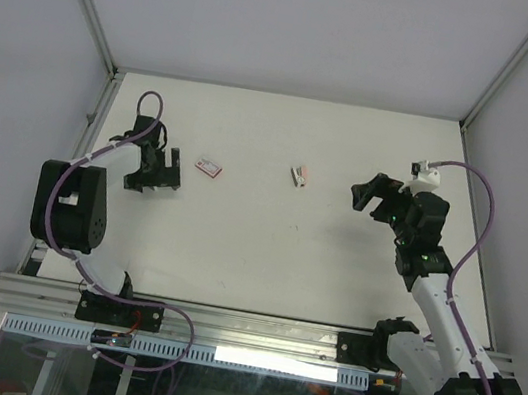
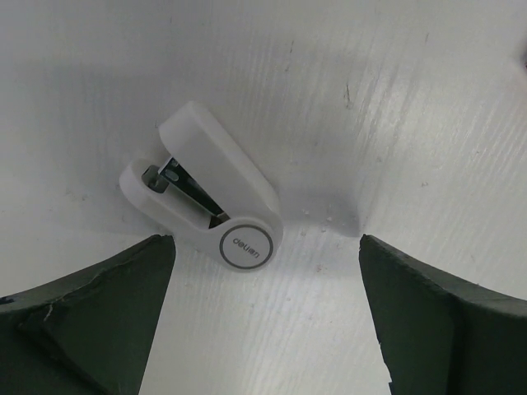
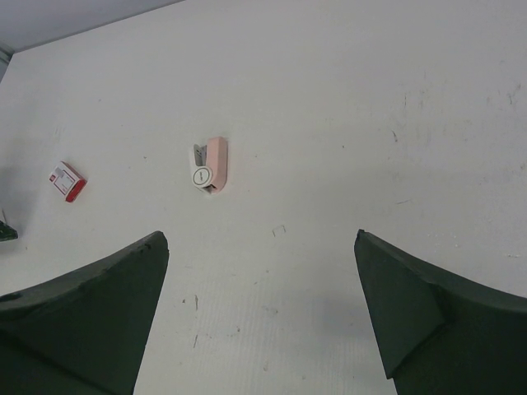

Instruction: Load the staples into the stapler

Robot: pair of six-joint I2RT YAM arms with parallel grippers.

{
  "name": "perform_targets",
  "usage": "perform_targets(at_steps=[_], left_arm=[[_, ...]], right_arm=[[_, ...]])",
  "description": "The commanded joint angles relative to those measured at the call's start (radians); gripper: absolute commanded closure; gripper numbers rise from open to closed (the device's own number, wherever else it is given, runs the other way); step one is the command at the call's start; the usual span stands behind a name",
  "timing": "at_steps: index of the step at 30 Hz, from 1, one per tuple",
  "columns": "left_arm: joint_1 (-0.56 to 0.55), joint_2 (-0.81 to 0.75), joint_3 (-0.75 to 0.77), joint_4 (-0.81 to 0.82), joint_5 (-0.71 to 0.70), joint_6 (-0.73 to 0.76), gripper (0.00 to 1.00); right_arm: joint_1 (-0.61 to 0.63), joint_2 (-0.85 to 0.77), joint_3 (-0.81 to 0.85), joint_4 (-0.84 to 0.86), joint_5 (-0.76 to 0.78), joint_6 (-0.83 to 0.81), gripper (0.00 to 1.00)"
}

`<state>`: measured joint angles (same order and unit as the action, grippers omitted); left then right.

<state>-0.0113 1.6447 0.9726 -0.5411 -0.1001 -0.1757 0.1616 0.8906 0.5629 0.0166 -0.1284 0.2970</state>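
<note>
both my grippers hang released, jaws wide, nothing held. the stapler (image 1: 299, 175) lies at mid-frame in the top view, long axis running up-down, nearer my right gripper (image 1: 366, 192), which faces it from the right; the red staples box (image 1: 209, 167) sits further left, near my left gripper (image 1: 158, 176).

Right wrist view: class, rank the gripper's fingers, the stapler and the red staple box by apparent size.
1. Right gripper's fingers, largest only by nearness.
2. Stapler.
3. Staple box.
</note>
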Motion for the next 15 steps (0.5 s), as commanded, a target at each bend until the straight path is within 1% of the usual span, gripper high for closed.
perform_targets(at_steps=[1, 9, 12, 15], left_arm=[[0.012, 0.037, 0.067, 0.022, 0.02, -0.027, 0.01], [0.019, 0.131, 0.156, 0.048, 0.054, -0.027, 0.02], [0.018, 0.155, 0.176, 0.043, 0.037, -0.017, 0.08], [0.016, 0.155, 0.168, 0.038, -0.012, -0.018, 0.15]], right_arm=[[0.0, 0.004, 0.02, 0.047, -0.015, -0.012, 0.01], [0.0, 0.013, 0.02, 0.052, -0.017, -0.013, 0.0], [0.0, 0.013, 0.018, 0.053, -0.017, -0.012, 0.0], [0.0, 0.018, 0.016, 0.058, -0.017, -0.011, 0.0]])
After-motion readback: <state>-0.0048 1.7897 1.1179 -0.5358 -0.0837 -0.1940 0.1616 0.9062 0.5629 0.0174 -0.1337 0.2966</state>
